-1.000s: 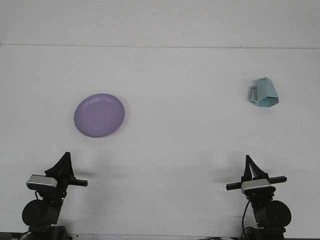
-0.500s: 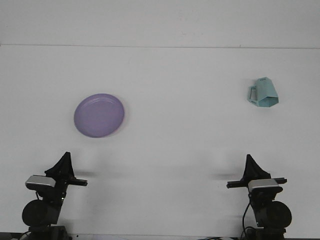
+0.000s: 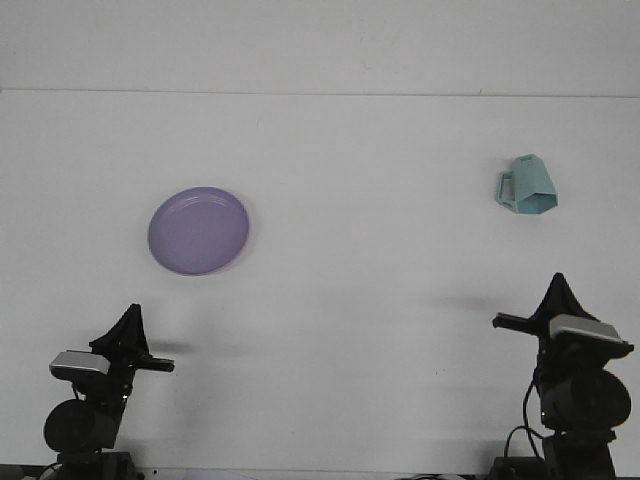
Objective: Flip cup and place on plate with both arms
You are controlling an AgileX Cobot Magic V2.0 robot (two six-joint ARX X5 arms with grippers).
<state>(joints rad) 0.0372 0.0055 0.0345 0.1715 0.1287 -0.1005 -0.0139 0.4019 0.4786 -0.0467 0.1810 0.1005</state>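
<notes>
Teal cup [image 3: 527, 187] is lying tipped in upper right, purple plate [image 3: 198, 230] sitting centre-left, well apart. Left gripper [image 3: 128, 325] and right gripper [image 3: 556, 293] are hanging along bottom edge; both are closed and empty.

Plate [image 3: 198, 230] on the table [image 3: 370, 300], up and to the right of the left claw [image 3: 130, 315], well apart from it. Cup [image 3: 527, 187] also on the table, beyond the right claw [image 3: 556, 285] and slightly to its left, likewise well apart, with the handle on the side facing the plate. Plate far left of the right claw; cup far right of the left claw. Bare table between plate and cup. Both claws at the near edge, one toward each corner, right claw further forward than left.
</notes>
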